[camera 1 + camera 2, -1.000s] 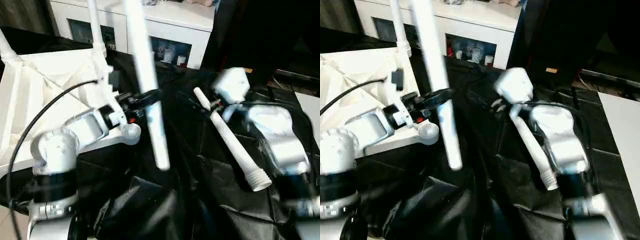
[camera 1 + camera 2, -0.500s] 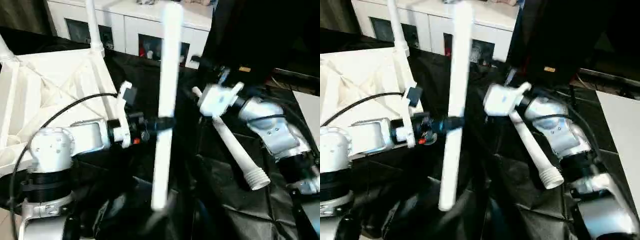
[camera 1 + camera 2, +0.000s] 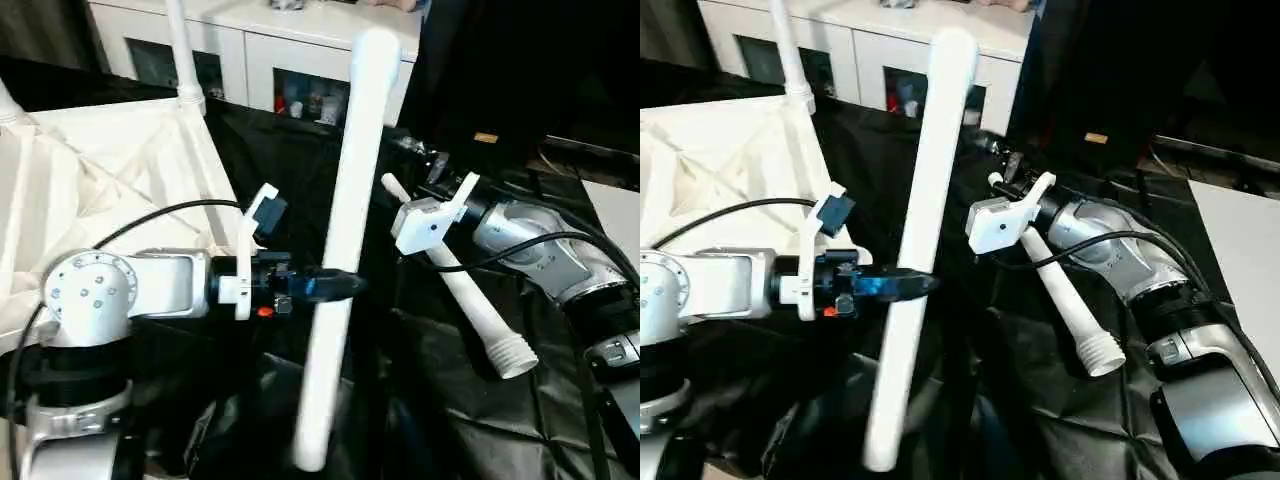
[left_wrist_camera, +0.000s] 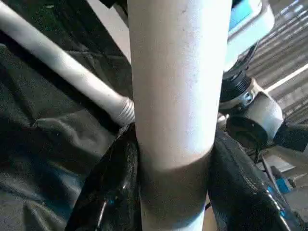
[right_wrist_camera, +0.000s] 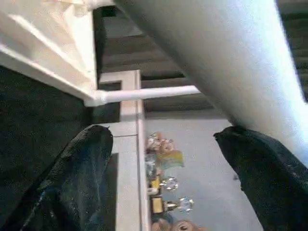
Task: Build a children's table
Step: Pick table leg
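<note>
My left gripper (image 3: 338,286) is shut on a long white leg (image 3: 345,220) around its middle and holds it in the air, nearly upright, its top leaning to the right and away. A second leg (image 3: 470,300) lies on the black cloth, threaded end toward me. The white tabletop (image 3: 60,180) lies upside down at the left with two legs (image 3: 184,50) standing in its far sockets. My right gripper (image 5: 163,137) is open above the lying leg's far end, close to the held leg (image 5: 216,57), which passes by one finger (image 5: 269,173).
A white cabinet (image 3: 300,55) with dark glass doors stands behind the table. Crumpled black cloth (image 3: 430,400) covers the work surface. A white surface (image 3: 1240,250) lies at the far right. A black cable (image 3: 150,215) loops over my left forearm.
My left arm has swung the held leg from leaning left to leaning right, and its forearm now lies level. My right arm has turned from beside the lying leg and points away toward the held leg.
</note>
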Controlling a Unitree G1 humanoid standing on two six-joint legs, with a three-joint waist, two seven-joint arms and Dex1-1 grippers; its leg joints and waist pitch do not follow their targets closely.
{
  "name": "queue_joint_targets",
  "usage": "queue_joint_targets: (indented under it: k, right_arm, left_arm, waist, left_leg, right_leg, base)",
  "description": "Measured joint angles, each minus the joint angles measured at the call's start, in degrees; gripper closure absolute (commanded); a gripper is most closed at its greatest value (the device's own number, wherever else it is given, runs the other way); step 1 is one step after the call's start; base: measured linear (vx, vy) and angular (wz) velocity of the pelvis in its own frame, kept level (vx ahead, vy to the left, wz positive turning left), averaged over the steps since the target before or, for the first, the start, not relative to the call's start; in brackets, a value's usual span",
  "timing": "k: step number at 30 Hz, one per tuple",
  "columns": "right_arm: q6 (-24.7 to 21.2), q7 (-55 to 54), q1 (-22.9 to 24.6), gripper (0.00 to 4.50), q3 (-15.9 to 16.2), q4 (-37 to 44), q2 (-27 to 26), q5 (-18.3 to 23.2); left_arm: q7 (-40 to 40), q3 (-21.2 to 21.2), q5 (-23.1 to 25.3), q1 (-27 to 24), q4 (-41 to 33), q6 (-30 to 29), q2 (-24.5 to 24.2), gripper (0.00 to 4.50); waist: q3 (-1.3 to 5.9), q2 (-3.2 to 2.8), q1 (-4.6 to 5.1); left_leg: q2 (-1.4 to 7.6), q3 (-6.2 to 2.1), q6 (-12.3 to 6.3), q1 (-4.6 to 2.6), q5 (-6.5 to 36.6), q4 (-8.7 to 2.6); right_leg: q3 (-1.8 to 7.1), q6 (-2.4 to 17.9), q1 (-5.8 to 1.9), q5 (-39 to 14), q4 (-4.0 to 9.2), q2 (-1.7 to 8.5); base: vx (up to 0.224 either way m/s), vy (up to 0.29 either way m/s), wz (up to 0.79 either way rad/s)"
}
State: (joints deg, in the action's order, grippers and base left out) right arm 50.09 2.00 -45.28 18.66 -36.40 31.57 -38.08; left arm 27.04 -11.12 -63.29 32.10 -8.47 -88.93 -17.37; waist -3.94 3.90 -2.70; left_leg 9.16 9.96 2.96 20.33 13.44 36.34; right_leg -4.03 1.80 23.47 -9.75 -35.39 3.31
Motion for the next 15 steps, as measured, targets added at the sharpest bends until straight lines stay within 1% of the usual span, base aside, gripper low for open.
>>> queue_joint_targets:
  k: [4,9,13,15]
  right_arm:
    - [2.0,-3.0,-0.1,0.36,0.0,-0.9,0.0,-1.1]
    - [3.5,-5.5,-0.1,0.36,0.0,-2.2,0.2,-2.1]
    - [4.4,-7.4,-0.6,0.36,0.2,-2.6,0.2,-3.3]
    - [4.5,-7.9,-1.7,0.36,0.8,-3.1,0.0,-4.4]
  left_arm:
    - [-1.2,-1.5,1.2,0.0,2.3,0.2,-0.1,2.82]
    - [-1.8,-2.4,1.2,0.0,3.8,0.4,-0.3,2.82]
    - [-1.7,-2.2,1.2,0.0,3.8,-0.2,-0.3,2.82]
    - [-1.5,-0.8,1.2,0.0,3.5,-1.1,0.0,2.82]
  waist:
    - [0.00,0.00,0.42]
    - [0.00,0.00,0.71]
    - [0.00,0.00,0.74]
    - [0.00,0.00,0.75]
  left_leg:
    - [0.00,0.00,0.00,-0.01,0.0,0.02]
    - [0.00,0.00,-0.01,0.03,0.0,0.02]
    - [0.00,0.00,-0.01,0.05,0.0,0.02]
    - [0.00,0.00,-0.02,0.06,0.0,0.07]
  right_leg:
    - [0.00,0.0,0.00,0.0,-0.04,-0.01]
    - [0.01,0.0,0.02,0.0,-0.02,-0.02]
    - [0.01,0.0,0.06,0.0,-0.04,-0.02]
    - [0.02,0.0,0.07,0.0,-0.09,-0.02]
  base:
    - [0.000,0.000,0.00]
    - [0.000,0.000,0.00]
    - [0.000,0.000,0.00]
    - [0.000,0.000,0.00]
